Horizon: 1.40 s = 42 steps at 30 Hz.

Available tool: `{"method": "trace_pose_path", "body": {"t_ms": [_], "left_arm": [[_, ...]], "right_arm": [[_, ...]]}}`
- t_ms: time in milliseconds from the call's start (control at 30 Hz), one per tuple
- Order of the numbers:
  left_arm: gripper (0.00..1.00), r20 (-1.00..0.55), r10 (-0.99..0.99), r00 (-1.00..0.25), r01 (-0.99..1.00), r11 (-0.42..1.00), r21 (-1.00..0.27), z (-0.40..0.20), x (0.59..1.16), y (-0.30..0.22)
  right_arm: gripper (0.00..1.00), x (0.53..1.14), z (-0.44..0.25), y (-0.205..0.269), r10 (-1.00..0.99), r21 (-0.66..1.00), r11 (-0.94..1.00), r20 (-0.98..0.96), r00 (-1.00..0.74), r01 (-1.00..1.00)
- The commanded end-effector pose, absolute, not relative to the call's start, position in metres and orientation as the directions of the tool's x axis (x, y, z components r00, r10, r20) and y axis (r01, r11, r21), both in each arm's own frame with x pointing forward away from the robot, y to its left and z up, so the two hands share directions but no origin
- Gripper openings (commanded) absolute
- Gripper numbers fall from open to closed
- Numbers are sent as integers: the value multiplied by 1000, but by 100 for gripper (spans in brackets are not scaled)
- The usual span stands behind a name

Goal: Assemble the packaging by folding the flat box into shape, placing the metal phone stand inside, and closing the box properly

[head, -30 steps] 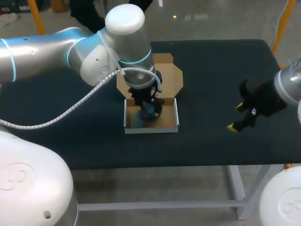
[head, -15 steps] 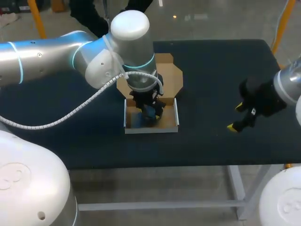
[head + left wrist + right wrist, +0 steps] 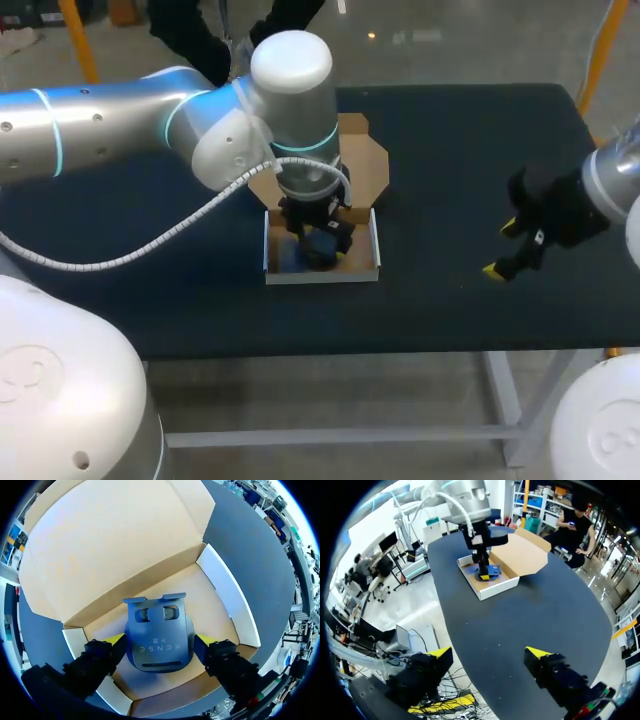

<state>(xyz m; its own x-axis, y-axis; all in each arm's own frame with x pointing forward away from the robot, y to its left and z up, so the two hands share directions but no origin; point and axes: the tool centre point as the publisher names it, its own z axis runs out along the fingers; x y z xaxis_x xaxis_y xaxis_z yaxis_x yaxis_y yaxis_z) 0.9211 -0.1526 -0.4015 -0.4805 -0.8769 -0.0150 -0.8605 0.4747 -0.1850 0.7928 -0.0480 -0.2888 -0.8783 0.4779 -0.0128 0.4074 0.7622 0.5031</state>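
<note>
Spanning the room's middle is a dark table [image 3: 450, 150]; over it the left arm [image 3: 120, 130] reaches into the open cardboard box [image 3: 372, 262] — its left gripper [image 3: 159, 641] opening around the metal phone stand [image 3: 158, 625] inside. Well apart, the right gripper [image 3: 488, 655] hovers, fingers spread.

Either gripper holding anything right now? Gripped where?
Left gripper is letting go of the phone stand, inside the box. Right gripper is open, empty.

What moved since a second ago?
The left gripper, opening around the phone stand inside the box, slid a little toward the right with its arm. A release shows. The box and the open right gripper stayed put.
</note>
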Motion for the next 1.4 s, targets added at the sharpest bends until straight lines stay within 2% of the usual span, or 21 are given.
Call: {"method": "trace_pose_path", "body": {"t_ms": [33,500,667,1067,1400], "left_arm": [[100,-25,-885,-464,-870,461,-175,-400,922,-154],[100,-14,-955,-296,-945,295,-139,-375,917,-154],[100,43,-971,-235,-968,230,-98,-373,915,-157],[100,72,-992,-107,-989,99,-106,-371,906,-165],[100,59,-992,-109,-990,103,-95,-371,905,-163]], "right_arm": [[100,788,-288,-48,479,506,762,-18,-878,405],[100,788,-288,-48,479,506,762,-18,-878,405],[100,788,-288,-48,479,506,762,-18,-878,405],[100,788,-288,-48,479,506,762,-18,-878,405],[100,788,-288,-48,479,506,762,-18,-878,405]]}}
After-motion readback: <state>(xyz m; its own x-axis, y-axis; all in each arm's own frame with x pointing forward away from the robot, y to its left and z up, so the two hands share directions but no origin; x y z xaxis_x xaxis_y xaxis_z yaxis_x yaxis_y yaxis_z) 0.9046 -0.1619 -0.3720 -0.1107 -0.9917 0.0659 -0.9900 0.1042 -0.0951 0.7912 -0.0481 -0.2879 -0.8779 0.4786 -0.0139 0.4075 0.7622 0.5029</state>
